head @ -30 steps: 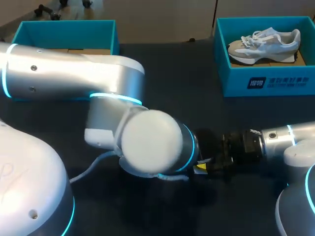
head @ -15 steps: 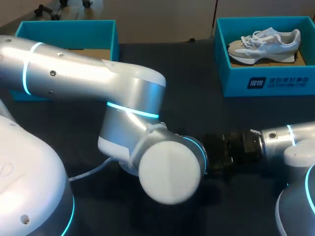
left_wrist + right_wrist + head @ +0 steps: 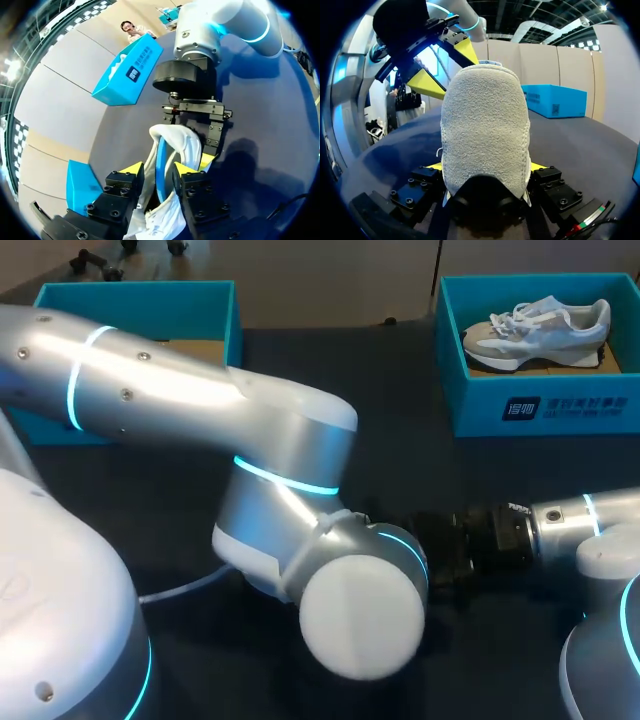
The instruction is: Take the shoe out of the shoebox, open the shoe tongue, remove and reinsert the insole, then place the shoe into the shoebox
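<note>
Right hand (image 3: 485, 166): clamped on heel of white-grey knit sneaker (image 3: 485, 115).
Left hand (image 3: 159, 168): clamped across sneaker collar, blue insole (image 3: 161, 155) between fingers.
Risk: opposed pulls may twist sneaker loose.

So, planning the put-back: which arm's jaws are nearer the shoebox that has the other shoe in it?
Right. On the right arm the jaws hold the shoe on the side toward that shoebox; the left arm grips the same shoe from the far side, farther off.
</note>
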### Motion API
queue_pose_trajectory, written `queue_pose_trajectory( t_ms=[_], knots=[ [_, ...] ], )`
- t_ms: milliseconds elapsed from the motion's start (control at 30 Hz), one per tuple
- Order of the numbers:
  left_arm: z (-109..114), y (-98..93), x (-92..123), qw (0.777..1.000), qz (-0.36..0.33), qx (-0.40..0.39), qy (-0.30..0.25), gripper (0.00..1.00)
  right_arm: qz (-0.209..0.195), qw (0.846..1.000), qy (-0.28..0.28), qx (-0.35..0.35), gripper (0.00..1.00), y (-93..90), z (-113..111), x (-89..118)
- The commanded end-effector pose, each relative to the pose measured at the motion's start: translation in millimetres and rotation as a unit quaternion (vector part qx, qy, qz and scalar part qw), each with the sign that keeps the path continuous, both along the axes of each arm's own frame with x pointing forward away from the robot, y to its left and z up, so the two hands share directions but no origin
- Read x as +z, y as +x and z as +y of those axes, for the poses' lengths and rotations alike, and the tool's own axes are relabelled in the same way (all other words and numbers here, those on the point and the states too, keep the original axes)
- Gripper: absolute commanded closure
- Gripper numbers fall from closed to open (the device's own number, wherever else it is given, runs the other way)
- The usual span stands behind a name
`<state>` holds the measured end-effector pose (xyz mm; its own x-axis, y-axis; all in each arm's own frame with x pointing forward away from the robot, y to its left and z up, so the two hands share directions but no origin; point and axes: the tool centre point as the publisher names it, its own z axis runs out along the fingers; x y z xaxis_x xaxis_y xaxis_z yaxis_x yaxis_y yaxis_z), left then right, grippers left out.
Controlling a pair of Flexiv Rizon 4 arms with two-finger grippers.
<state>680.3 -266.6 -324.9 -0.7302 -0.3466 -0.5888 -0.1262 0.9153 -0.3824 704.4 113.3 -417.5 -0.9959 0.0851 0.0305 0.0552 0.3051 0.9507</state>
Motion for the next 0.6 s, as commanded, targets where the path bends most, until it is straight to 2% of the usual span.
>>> queue_pose_trajectory(
  t_ms=[33,267,600],
  knots=[
    [-7.1,-0.5,-5.4,1.000,-0.003,0.006,0.004,0.66,0.000,1.000,-0.002,-0.001,1.00,-0.3,1.5,0.5],
    [-8.1,-0.6,-10.8,1.000,-0.009,0.008,0.009,0.67,0.000,1.000,-0.002,-0.001,1.00,-0.3,1.5,0.5],
    [-10.2,10.4,-16.0,1.000,-0.011,0.020,0.011,0.70,0.000,1.000,-0.002,-0.001,1.00,-0.3,1.5,0.5]
  ],
)
